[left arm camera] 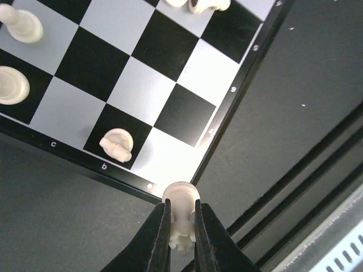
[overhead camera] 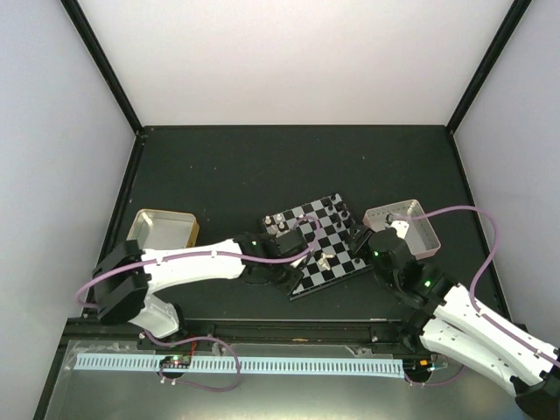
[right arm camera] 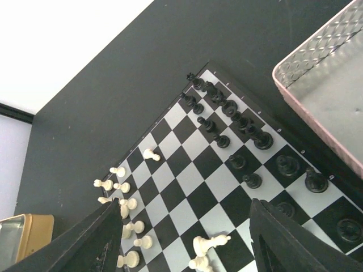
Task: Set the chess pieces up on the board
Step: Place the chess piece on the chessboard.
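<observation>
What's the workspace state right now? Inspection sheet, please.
Surface: dark table; board sits skewed between the arms.
Job's things: black pieces along the board's tray side, white pieces on the opposite side, fallen white pieces mid-board.
Clutter: metal tin left, pink tray right.
Grippers: left gripper shut on a white piece at the board's corner; right gripper open above the board.
Cables: purple cables along both arms.
Surroundings: white walls, black frame.

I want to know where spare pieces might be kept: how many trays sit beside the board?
2. A metal tray lies on the table to the left of the board, and a pinkish tray lies just off its right side. No other tray shows in any view.
</observation>
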Robot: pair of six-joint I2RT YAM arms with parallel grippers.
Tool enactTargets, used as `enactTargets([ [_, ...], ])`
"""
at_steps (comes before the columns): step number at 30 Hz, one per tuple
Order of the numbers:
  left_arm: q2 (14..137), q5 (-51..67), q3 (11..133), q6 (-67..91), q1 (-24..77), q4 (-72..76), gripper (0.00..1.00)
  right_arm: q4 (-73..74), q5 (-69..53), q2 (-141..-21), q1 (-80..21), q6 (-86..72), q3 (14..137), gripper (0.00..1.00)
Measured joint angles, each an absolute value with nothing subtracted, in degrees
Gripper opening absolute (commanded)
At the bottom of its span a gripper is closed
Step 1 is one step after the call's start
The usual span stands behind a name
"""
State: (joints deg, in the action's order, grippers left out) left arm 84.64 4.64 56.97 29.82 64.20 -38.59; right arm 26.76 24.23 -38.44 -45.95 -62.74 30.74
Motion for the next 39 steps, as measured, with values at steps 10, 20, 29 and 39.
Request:
enactTargets([
  [10, 93.12, 4.49, 60.31, 30.46, 64.73, -39.68, 0.08, 28.56, 25.98, -36.45, -45.50, -61.36, 30.20, 0.63],
  [20, 96.51, 3.86, 61.17, 30.48, 65.23, -40.71, 0.19, 28.77, 26.11, -35.99, -45.23, -60.97, 29.69, 0.63],
  [29, 96.57, 2.50, 61.69, 30.15, 65.30, -41.15, 0.27, 28.80, 25.78, -35.99, -45.23, -60.49, 29.69, 0.63],
  [39, 91.72, 1.67, 61.69, 30.55, 65.23, -41.15, 0.41, 28.95, 22.11, -36.07, -45.23, -57.32, 29.69, 0.64],
])
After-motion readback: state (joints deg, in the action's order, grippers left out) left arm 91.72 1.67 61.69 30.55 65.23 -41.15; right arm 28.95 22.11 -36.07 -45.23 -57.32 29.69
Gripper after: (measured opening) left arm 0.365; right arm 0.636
